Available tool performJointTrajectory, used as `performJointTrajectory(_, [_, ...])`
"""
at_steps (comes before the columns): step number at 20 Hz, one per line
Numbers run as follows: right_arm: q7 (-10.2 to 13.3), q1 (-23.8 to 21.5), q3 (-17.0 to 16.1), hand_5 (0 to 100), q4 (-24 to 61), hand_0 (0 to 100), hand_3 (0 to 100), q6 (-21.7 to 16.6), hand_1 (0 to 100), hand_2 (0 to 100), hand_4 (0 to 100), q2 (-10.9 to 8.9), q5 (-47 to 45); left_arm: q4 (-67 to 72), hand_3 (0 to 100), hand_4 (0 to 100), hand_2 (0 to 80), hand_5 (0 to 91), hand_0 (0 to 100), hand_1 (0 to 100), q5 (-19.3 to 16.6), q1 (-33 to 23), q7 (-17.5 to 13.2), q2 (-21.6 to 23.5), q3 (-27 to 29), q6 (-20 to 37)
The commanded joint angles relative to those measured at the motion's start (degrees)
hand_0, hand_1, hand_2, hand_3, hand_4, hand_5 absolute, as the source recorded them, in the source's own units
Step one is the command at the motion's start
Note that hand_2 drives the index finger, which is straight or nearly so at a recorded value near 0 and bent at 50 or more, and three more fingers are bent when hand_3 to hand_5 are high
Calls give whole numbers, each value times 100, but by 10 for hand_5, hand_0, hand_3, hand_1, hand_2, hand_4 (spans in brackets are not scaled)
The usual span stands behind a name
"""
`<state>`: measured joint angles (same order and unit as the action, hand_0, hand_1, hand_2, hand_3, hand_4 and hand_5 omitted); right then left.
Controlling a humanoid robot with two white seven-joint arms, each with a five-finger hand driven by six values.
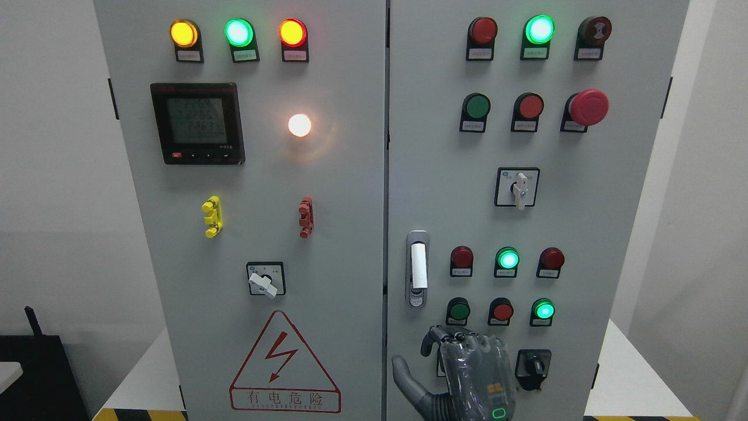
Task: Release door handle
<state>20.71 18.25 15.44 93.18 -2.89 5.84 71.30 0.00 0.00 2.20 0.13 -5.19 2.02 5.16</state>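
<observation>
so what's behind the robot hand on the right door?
The hand hangs below the door handle, not touching it, fingers relaxed. It covers part of the right door; a small label edge peeks out left of it. The black rotary switch shows beside it.

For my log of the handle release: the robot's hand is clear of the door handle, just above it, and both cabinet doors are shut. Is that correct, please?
Not quite: the head view shows the right hand below the door handle, not above it. The rest stands: the hand is clear of the handle, and both cabinet doors look shut.
</observation>
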Motion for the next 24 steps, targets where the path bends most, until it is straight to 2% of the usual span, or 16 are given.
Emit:
performJointTrajectory(1, [-32, 21, -6, 997, 86, 301, 1000, -1, 452, 1000, 1000, 5, -2, -53, 0, 0, 0, 0, 120, 389, -158, -1, 4, 0, 0, 3])
performJointTrajectory(15, [-41, 275, -23, 996, 122, 317, 1000, 34, 507, 1000, 1000, 58, 16, -53, 0, 0, 0, 0, 120, 389, -158, -1, 4, 0, 0, 3])
performJointTrajectory(19, [-120, 320, -32, 995, 122, 324, 1000, 25, 597, 1000, 1000, 119, 182, -53, 0, 0, 0, 0, 120, 389, -158, -1, 4, 0, 0, 3])
performJointTrajectory(24, [-191, 416, -164, 996, 122, 348, 1000, 34, 615, 1000, 1000, 128, 332, -53, 0, 0, 0, 0, 120, 389, -158, -1, 4, 0, 0, 3])
